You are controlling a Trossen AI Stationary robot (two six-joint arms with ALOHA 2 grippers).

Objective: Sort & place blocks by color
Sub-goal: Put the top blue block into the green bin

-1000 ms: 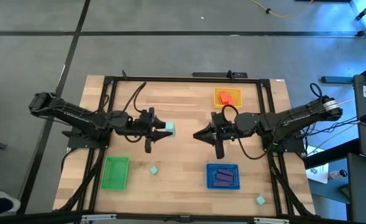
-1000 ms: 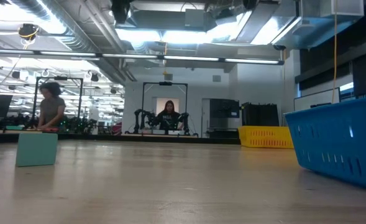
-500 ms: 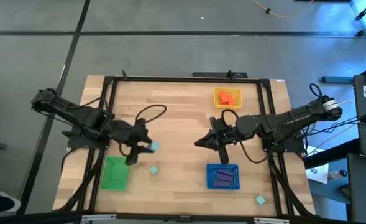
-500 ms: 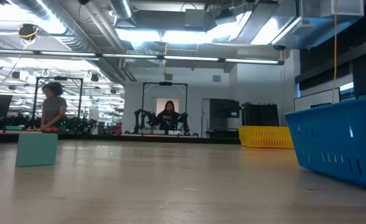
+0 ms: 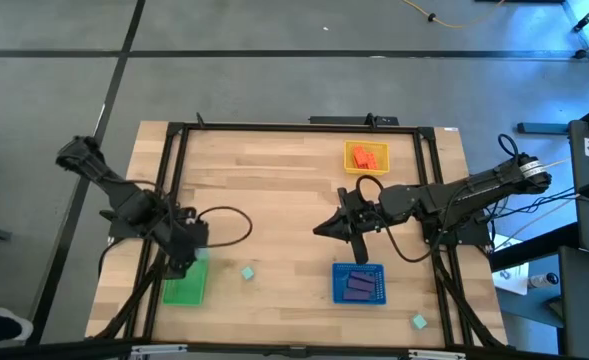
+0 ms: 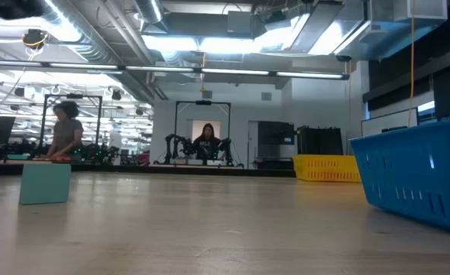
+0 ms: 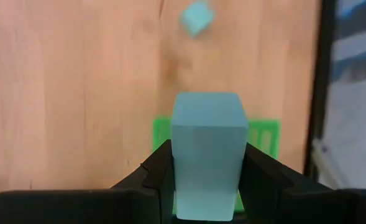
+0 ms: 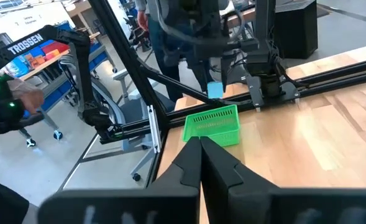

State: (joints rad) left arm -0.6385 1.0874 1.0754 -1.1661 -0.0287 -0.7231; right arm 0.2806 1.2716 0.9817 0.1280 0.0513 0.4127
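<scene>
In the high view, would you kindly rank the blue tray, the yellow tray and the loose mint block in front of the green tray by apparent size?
1. blue tray: largest.
2. yellow tray: clearly smaller than the blue one.
3. loose mint block: by far the smallest.

The camera looks straight down, so nearness hardly skews this order.

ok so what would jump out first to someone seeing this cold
The left end effector gripping a pale mint block above the green tray at the table's near-left corner. Then the filled trays: orange-red blocks in the yellow tray at the far side, purple blocks in the blue tray nearer.
</scene>
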